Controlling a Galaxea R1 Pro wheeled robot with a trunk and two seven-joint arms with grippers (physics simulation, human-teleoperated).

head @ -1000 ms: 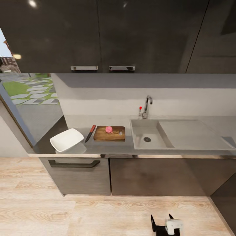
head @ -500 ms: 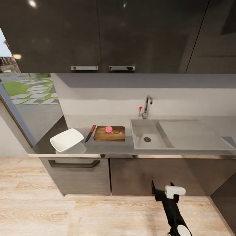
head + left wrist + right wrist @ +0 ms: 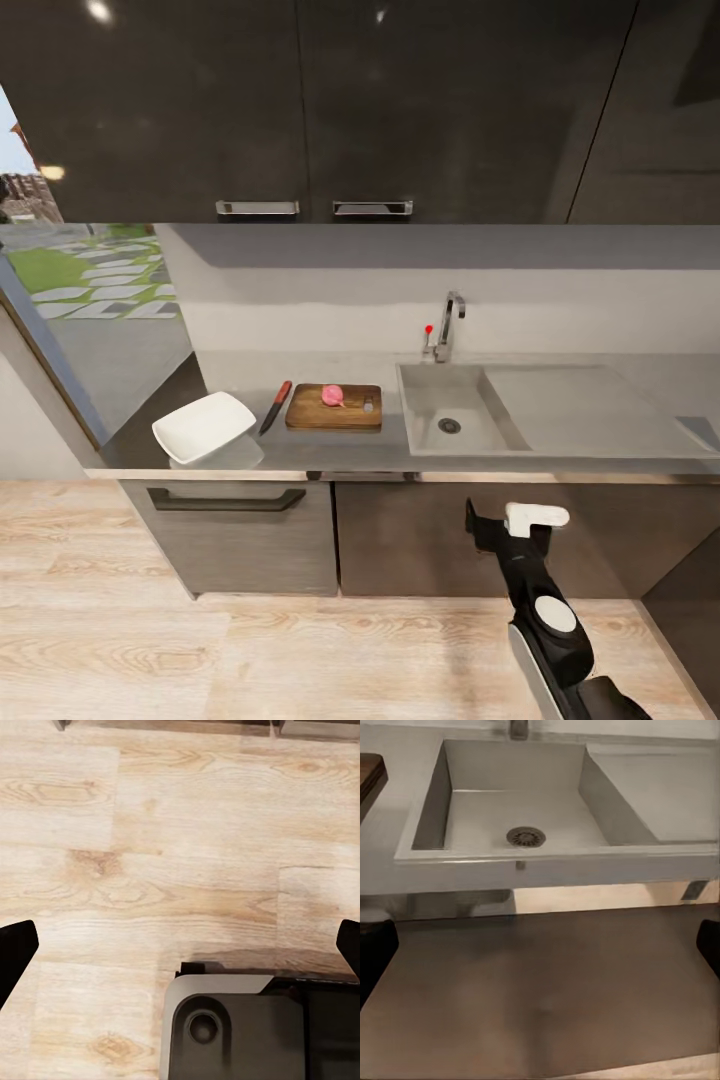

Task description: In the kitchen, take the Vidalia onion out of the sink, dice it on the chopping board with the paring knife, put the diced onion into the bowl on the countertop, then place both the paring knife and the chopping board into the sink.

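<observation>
Onion (image 3: 333, 395) sits on the chopping board (image 3: 334, 408), small pinkish lump, looks whole, so I judge step one done and dicing not started. Board is dark brown wood with rounded corners, on the counter (image 3: 330, 455) just left of the sink (image 3: 447, 410). Paring knife (image 3: 275, 406) lies on the counter just left of the board, dark blade, reddish handle, untouched. Bowl (image 3: 204, 425) further left, white, squarish, glossy, nothing in it that I can see. Sink basin is matte grey stone-like material with a round dark drain (image 3: 526, 837). Left to do: dice, transfer, knife and board into sink. My right claw (image 3: 498, 523) hangs in front of the dark cabinet below the sink, jaws wide apart, holding nothing. Left claw (image 3: 180, 945) points at the pale wood floor (image 3: 150, 870), spread wide too, holding nothing.
</observation>
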